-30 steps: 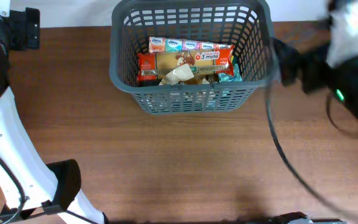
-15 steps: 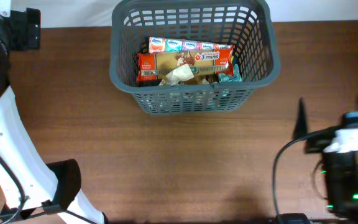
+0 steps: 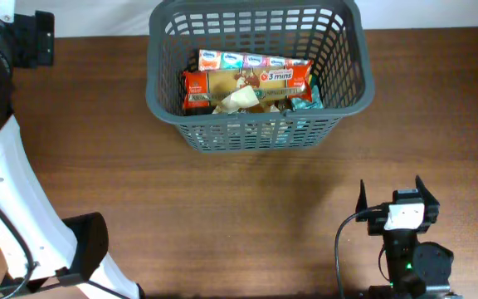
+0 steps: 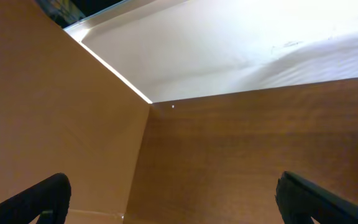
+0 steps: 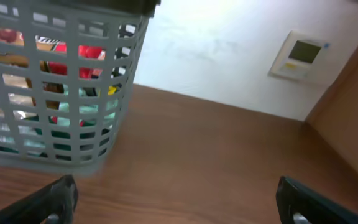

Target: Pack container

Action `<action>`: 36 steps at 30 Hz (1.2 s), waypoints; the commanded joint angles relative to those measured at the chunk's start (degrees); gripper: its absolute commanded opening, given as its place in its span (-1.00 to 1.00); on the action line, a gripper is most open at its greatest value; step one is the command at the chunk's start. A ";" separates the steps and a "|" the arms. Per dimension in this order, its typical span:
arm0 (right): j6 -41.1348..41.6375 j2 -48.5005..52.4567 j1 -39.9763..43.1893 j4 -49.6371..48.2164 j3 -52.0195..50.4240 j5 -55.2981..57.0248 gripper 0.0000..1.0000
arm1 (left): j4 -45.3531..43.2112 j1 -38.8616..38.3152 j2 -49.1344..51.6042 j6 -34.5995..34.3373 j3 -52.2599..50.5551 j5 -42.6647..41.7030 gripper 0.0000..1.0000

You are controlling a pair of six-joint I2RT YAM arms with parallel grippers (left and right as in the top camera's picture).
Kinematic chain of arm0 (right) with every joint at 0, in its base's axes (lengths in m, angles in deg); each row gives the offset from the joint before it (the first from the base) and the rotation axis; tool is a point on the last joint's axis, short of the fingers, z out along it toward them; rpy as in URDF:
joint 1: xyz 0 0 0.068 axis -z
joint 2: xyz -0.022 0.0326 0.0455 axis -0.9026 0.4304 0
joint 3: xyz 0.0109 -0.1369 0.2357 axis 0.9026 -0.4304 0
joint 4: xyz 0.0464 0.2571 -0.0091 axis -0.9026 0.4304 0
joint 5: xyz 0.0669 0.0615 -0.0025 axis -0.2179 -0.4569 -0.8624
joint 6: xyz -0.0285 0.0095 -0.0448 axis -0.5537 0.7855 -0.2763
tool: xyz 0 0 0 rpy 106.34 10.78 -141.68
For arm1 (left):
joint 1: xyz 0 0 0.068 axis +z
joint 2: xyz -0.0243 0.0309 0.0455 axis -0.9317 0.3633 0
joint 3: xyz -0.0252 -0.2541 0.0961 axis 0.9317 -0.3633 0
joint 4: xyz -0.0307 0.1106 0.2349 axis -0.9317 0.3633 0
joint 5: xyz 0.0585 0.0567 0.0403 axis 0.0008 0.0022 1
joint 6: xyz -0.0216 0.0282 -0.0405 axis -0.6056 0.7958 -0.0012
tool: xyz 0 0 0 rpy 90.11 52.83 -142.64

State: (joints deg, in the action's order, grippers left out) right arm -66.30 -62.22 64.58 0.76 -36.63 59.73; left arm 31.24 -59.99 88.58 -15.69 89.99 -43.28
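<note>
Overhead: the container [image 3: 256, 134] stands upright at the far middle of the desk [image 3: 222, 224], its back rim at the desk's far edge. Inside I see a red-and-tan spaghetti packet [image 3: 247, 86] lying across, a row of tissue packs [image 3: 241, 60] just behind it, and a teal packet [image 3: 307, 98] at its right end. The right claw [image 3: 391, 193] sits at the near right of the desk, well apart from the container. On its wrist view the jaws are spread wide with nothing between them. The left claw [image 4: 171, 186] is likewise wide apart and empty, over wood at the left side.
</note>
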 commanded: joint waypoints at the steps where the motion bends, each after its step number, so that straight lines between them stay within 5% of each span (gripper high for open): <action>1: 0.20 -0.79 0.42 -0.63 -0.92 0.92 0.98 | -0.07 0.20 -0.46 -0.76 -0.13 0.39 0.99; 36: 0.24 -0.81 0.42 -1.25 -6.47 0.87 0.98 | -0.07 -0.15 -1.90 -0.76 -0.13 0.42 0.98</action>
State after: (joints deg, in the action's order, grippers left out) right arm -66.32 -62.35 64.58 -0.31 -42.59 59.73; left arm 31.28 -59.99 88.58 -15.69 89.99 -43.28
